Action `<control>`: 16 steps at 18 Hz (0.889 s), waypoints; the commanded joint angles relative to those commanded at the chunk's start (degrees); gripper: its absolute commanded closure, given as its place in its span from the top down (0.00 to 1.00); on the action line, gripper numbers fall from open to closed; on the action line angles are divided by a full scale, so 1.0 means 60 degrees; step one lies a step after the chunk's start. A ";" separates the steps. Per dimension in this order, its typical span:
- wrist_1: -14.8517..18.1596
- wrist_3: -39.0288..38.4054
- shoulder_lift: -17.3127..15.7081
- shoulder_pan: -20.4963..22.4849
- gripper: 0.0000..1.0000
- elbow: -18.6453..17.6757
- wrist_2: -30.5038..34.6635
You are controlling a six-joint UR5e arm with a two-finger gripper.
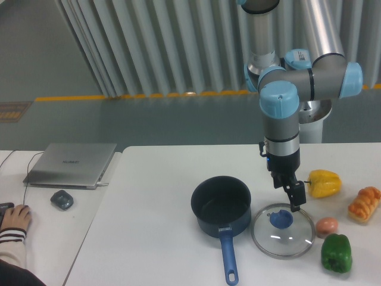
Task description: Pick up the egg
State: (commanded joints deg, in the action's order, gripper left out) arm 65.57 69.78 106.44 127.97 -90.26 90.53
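The egg [327, 226] is a small pinkish-tan oval lying on the white table [155, 238], just right of the glass lid [282, 231] and above the green pepper [336, 252]. My gripper [296, 202] points down and hangs left of and above the egg, over the lid's far right edge near its blue knob [281, 220]. It holds nothing. Its dark fingers overlap from this angle, so the gap between them does not show.
A dark blue pot [221, 202] with a blue handle stands left of the lid. A yellow bell pepper [323, 183] and a bread-like item [364, 204] lie at the right. A laptop [71, 164], a mouse [61, 199] and a person's hand [15, 217] are at the far left.
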 joint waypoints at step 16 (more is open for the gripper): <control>-0.0015 -0.0615 -0.0015 0.0088 1.00 0.0132 -0.0454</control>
State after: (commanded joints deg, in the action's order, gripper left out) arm 65.48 66.09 106.35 128.50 -89.47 87.80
